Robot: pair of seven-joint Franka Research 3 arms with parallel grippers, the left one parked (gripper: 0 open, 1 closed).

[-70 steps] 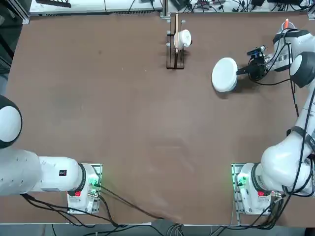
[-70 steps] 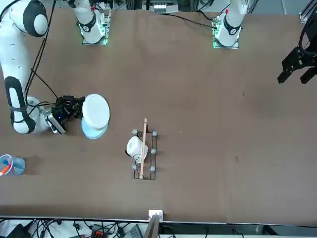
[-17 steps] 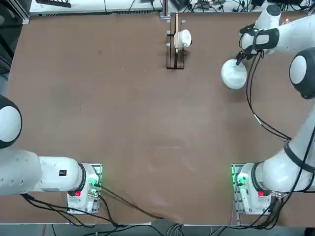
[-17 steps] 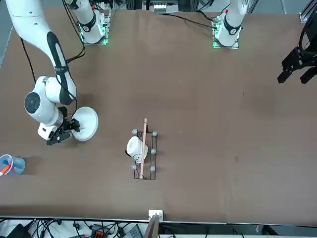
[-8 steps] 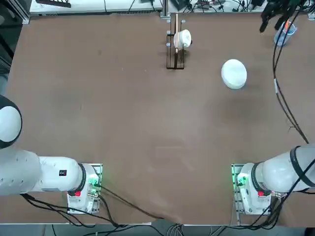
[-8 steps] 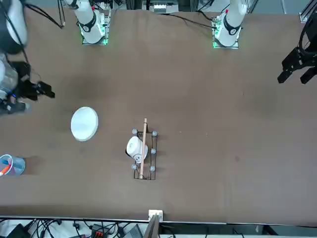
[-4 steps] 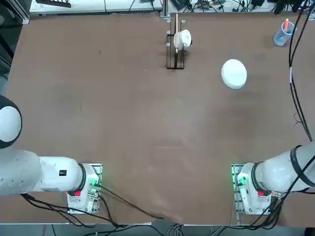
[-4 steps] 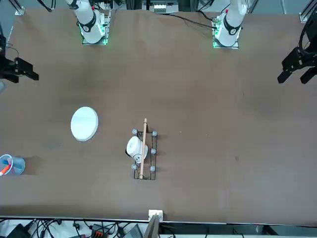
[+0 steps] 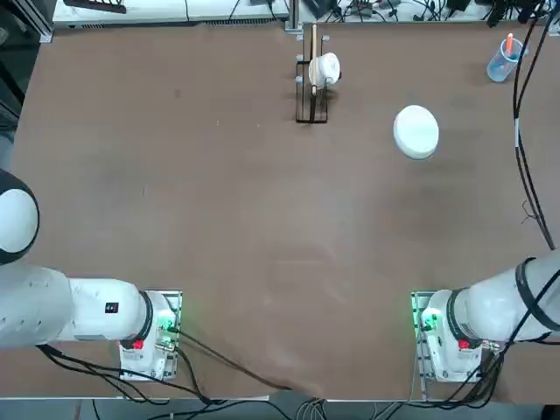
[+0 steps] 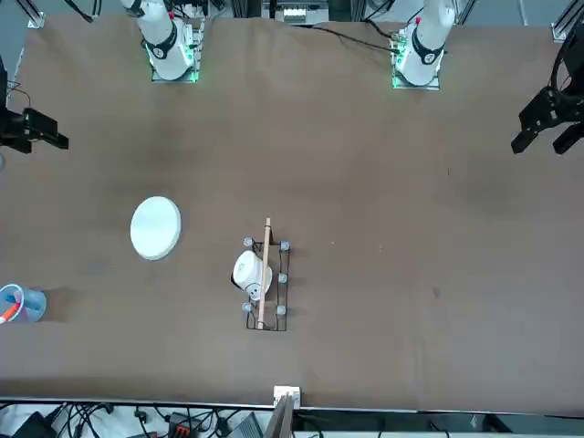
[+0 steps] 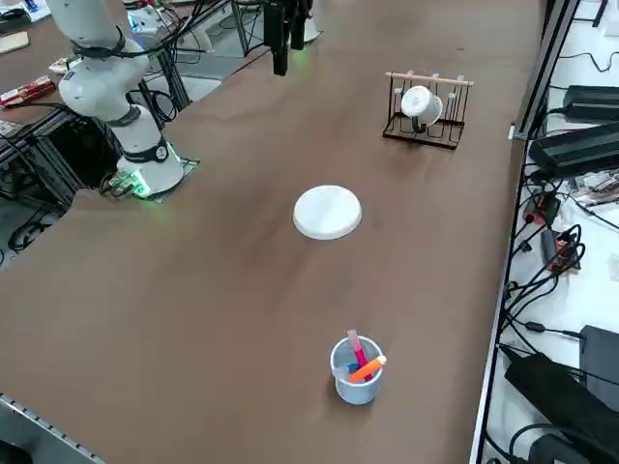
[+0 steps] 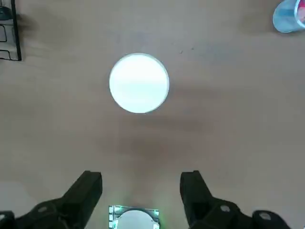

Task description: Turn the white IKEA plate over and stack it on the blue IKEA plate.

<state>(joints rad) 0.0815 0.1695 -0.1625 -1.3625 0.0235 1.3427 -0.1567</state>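
The white plate [image 9: 416,131] is lying flat on the brown table [image 9: 219,219], turned face down with its plain underside up, and nothing is touching it. In the right side view [image 11: 328,212] it is sitting as a low round disc with a thin pale edge under it; whether that edge is the blue plate cannot be told, and no separate blue plate is showing anywhere on the table. Taking the white plate as the landmark: the wooden rack [image 9: 311,83] holding a small white cup [image 9: 328,67] is standing well apart from it, toward the far middle edge of the table. The clear blue tumbler [image 9: 504,61] with an orange stick is standing well apart on the other side, near the far right corner. The right gripper [image 12: 141,191] is hanging high above the table, well clear of the white plate, looking straight down at it. Its two fingers [image 12: 85,193] are spread wide apart with nothing between them. In the front view the gripper [image 10: 32,130] is showing at the picture's left edge, well apart from the plate [image 10: 155,228].
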